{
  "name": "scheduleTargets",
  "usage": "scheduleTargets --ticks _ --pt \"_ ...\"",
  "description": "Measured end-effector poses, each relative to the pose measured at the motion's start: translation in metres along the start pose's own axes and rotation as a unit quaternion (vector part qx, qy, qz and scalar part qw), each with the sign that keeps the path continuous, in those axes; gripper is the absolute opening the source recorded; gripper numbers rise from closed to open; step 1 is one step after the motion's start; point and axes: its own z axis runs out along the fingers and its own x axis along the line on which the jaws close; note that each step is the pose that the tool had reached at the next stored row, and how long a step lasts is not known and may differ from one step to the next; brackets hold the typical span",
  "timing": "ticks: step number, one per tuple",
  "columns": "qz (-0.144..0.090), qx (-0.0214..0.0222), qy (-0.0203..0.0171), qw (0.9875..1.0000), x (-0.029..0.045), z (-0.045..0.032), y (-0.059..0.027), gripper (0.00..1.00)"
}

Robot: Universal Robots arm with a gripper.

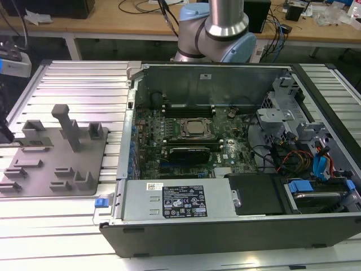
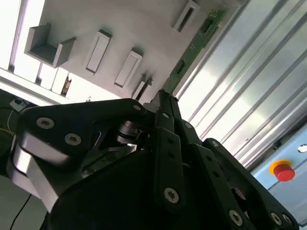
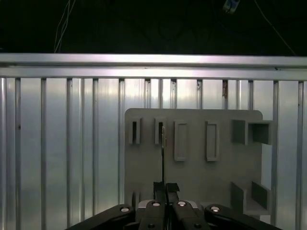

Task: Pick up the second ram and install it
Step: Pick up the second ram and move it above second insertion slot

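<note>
Pincer (image 2: 162,98) links crowd the second wrist view, my tips clenched on one end of the second ram (image 2: 195,48), which juts out over the grey holder tray (image 2: 144,28); I judge the end grip keeps its long edges free. First wrist view: ram edge-on, a thin line from my tips toward a tray slot (image 3: 159,132). Exterior view: tray on the tabletop (image 1: 84,84) beside the open computer case (image 1: 214,79).

Arm: the arm (image 1: 225,25) shows a silver tube above a pale-blue joint in the exterior view.
Hand: the hand (image 3: 166,186) is black, with bolted linkage bars, in the first wrist view.
Fingers: the fingers (image 3: 159,188) are pressed together, their tips pinching one end of the second ram (image 3: 163,153).
</note>
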Motion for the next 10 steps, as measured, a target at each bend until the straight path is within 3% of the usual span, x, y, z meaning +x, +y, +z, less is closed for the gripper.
scheduleTargets --ticks 6,10 --pt "0.000 0.0000 0.0000 1.0000 0.0001 -0.0262 0.0000 0.09" --pt "0.000 0.0000 0.0000 1.0000 0.0002 -0.0494 0.0001 0.09"
